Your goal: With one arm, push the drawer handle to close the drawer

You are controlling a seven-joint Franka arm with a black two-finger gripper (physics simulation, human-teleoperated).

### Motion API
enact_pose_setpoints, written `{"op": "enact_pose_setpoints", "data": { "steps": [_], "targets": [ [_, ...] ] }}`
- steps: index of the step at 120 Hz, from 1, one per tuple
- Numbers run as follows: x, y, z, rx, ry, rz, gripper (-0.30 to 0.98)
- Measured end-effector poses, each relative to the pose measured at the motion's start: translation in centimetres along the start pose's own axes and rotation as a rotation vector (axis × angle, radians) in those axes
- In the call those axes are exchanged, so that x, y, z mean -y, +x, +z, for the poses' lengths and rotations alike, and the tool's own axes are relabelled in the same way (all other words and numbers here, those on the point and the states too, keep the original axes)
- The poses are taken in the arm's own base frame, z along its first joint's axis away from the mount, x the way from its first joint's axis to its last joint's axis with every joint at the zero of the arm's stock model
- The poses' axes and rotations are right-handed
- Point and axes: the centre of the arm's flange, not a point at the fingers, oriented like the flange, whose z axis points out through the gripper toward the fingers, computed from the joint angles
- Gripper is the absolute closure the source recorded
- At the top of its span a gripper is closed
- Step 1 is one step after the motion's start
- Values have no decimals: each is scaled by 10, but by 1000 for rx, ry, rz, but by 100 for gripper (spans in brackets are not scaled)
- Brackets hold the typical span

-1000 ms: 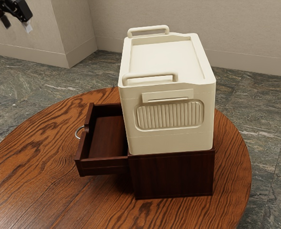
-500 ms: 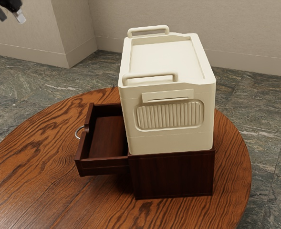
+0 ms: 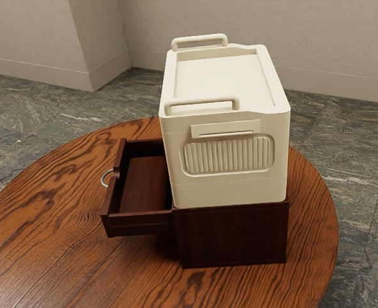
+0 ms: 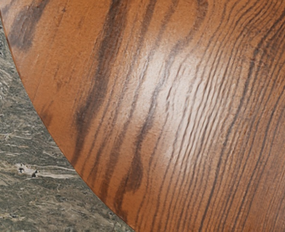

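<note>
Dark wood drawer (image 3: pixel 144 186) open on cabinet (image 3: pixel 233 237); closing push not yet done
Metal handle (image 3: pixel 103 177) out from cabinet, toward exterior view's left; full push looks remaining; hand likely above round wooden table (image 4: pixel 181 121) near its rim, wrist camera facing down; gripper state: can't tell

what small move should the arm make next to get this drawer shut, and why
Probably ease my hand toward the outer side of the handle: the drawer stands out of the cabinet, its handle facing the exterior view's left, while the wrist camera looks onto bare tabletop and floor.
</note>
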Motion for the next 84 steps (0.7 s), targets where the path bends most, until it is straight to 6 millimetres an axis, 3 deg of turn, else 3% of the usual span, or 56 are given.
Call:
{"op": "enact_pose_setpoints", "data": {
  "steps": [17, 30, 54, 84],
  "targets": [
    [-1, 35, 46, 82, 19, -2, 2],
    [-13, 56, 54, 41, 45, 84, 2],
    [-53, 87, 52, -93, 18, 455, 2],
    [-81, 119, 91, -23, 144, 1129, 3]
  ]
}}
